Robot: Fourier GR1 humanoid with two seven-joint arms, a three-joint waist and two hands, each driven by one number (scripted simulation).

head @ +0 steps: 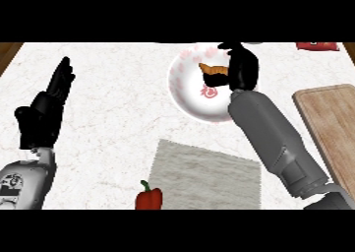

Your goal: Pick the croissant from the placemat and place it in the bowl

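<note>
counter (pixel 107 113): marble, smooth | placemat (pixel 201 177): woven cloth, matt | board (pixel 336 133): wood | bowl (pixel 191 91): glossy ceramic

The right hand (pixel 242 66) is stretched far forward on its grey forearm, fingers (pixel 225 78) curled round the croissant (pixel 213 74). The left hand (pixel 47 106) rests at the view's left side, fingers straight and pointing up.

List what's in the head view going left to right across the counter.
left hand → red pepper → placemat → bowl → croissant held in right hand over the bowl → wooden board
</note>
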